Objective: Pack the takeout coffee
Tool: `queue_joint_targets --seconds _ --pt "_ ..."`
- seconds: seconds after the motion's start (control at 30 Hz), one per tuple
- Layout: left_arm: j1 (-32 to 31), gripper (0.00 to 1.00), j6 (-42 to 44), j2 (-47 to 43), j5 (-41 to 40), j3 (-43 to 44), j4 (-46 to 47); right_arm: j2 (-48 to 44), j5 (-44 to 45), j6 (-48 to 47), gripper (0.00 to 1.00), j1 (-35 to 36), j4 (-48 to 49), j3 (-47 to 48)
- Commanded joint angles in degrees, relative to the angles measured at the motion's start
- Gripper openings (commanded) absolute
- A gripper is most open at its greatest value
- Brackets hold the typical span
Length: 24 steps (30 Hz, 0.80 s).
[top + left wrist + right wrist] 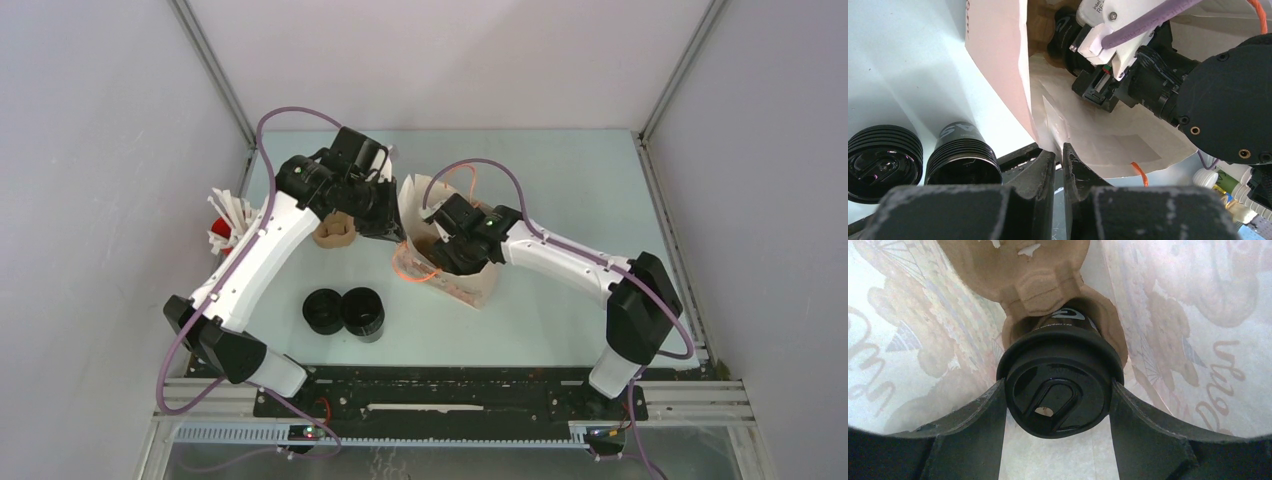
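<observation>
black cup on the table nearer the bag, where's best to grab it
Grip the cup across its round wall below the open rim, coming from above with jaws front and back: it stands upright, and a stack of black lids crowds the side away from the bag.

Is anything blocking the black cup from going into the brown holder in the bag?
Nothing visible. The right tool grips the black cup, and its base already meets the brown holder inside the bag.
</observation>
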Motion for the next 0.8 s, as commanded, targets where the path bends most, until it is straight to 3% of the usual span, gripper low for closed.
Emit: queue_joint_targets --seconds 0.0,0.27,0.33,0.5,0.77 --pt "0.2 0.13 -0.8 -2.6 0.6 -0.6 2.4 3.1 -2.3 0.1 0.54 -0.1 -16.4 0.6" --pt "0.2 0.13 -0.6 -1.9 1.2 -0.2 2.4 3.4 -3.4 1.6 0.76 -0.2 -20.3 9.5" --pt "0.2 0.12 -0.5 -1.8 1.3 -0.1 2.5 3.6 -3.2 1.9 0.87 -0.3 -21.5 11.4" --pt "0.2 0.09 -0.3 -1.2 2.0 0.1 2.7 4.0 -2.9 2.5 0.95 -0.3 -22.8 14.5" --pt "0.2 0.07 -0.1 -0.1 2.0 1.7 2.2 3.0 -2.7 4.8 0.95 -0.6 -24.3 20.6"
